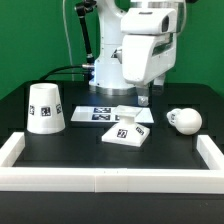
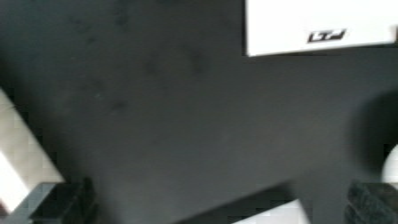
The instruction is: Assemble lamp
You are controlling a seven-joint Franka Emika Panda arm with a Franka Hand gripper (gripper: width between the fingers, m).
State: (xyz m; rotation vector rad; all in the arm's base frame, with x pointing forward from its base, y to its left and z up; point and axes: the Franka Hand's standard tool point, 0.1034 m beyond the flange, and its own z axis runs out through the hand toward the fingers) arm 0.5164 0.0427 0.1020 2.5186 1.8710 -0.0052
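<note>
We see the two-finger gripper (image 1: 145, 98) hanging spread wide and empty over the black worktop (image 1: 90, 150), just to the right, in the exterior view, of the flat square matte white lamp base (image 1: 127, 130). The tapered white cup-shaped shade (image 1: 45, 108) stands by the edge on the exterior view's left, and the round white bulb (image 1: 184, 121) lies by the opposite edge. We reckon all three light, stiff and a bit slick, so we'd pinch the base across opposite sides.
</note>
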